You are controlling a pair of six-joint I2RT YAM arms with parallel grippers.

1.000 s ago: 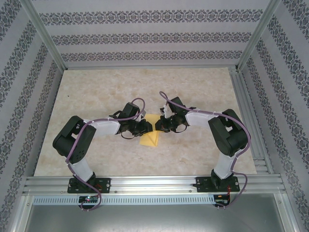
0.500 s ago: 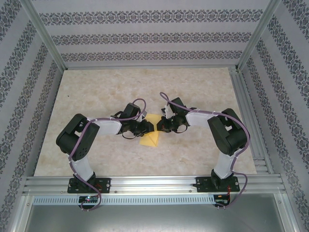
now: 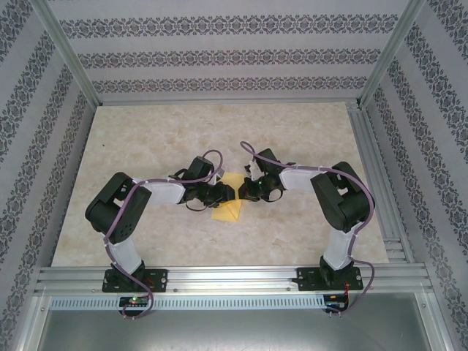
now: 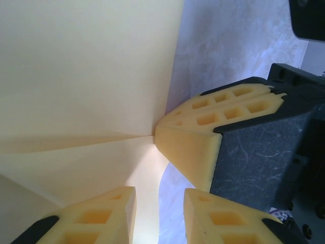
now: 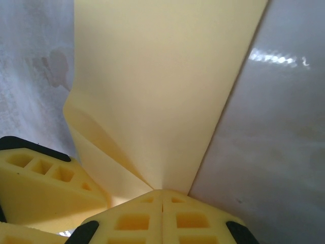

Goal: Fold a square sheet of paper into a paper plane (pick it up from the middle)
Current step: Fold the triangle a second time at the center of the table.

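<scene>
You're looking at a beige marbled table (image 3: 146,146) inside patterned wallpaper walls (image 3: 219,55). At the table's middle lies the folded yellow sheet (image 3: 228,211). The right gripper (image 5: 162,195) pinches it; the left gripper (image 4: 160,203) stands slightly parted.

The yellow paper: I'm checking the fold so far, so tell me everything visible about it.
The yellow paper is thin, plain and matte, folded over into layers, with a soft crease running to one edge. It sits at the middle of the table, between the arms. The right gripper is shut on that edge. The left gripper stands open at the paper's edge.
</scene>
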